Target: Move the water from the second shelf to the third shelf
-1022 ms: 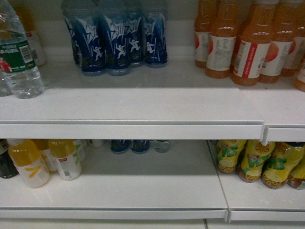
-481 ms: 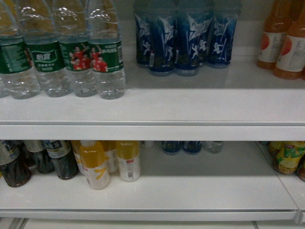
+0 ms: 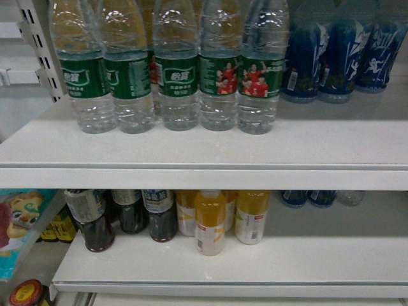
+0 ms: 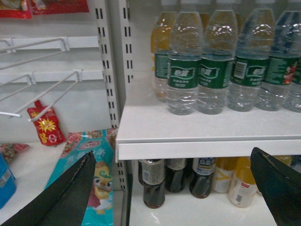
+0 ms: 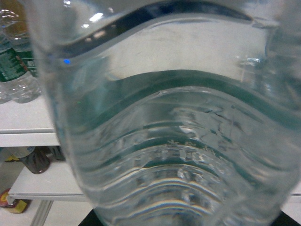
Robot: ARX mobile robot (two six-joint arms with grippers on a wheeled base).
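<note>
Several clear water bottles with green labels stand in a row on the upper white shelf; the left wrist view shows them too. One more water bottle fills the right wrist view, ribbed and very close. My right gripper is shut on it, with only dark finger corners showing at the bottom edge. My left gripper is open, its black fingers wide apart with nothing between them, level with the lower shelf. Neither gripper appears in the head view.
Dark drink bottles and yellow juice bottles stand on the lower shelf. Blue bottles sit right of the water. Left of the slotted upright are wire hooks, a red pouch and a teal snack bag.
The head view has slid left along the shelves: the water row moved from the left edge to the centre, the orange bottles left the view, and the left bay edge appeared.
</note>
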